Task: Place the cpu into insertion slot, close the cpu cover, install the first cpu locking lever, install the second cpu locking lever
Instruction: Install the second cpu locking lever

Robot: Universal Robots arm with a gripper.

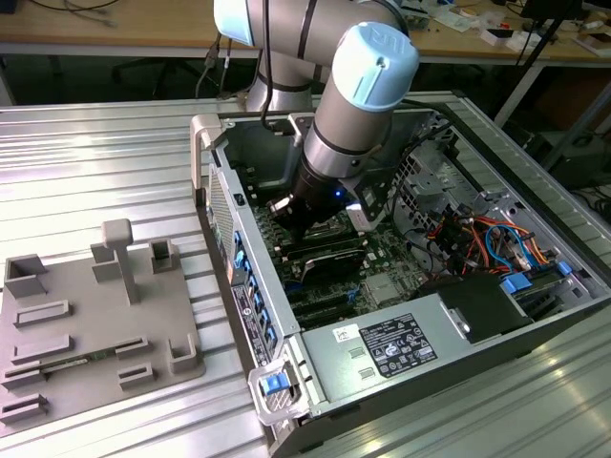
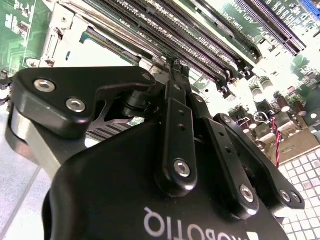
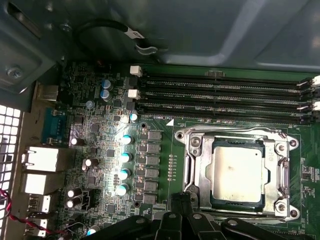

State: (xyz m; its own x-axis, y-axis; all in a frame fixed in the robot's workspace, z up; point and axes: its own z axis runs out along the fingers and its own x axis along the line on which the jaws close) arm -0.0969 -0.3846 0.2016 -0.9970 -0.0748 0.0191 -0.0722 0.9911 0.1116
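Silver-tan metal shows at the cpu (image 3: 237, 175), which lies flat in the insertion slot (image 3: 215, 172) with the cpu cover (image 3: 200, 167) folded down around it, so seating and closing look done. Just beside the cover's edge, the gripper (image 3: 181, 201) has its fingers pinched together with nothing between them, seemingly placed to work a locking lever. Beyond the cover run long black memory slots (image 3: 220, 95). Print on the green motherboard (image 3: 100, 150) is too fine to read.
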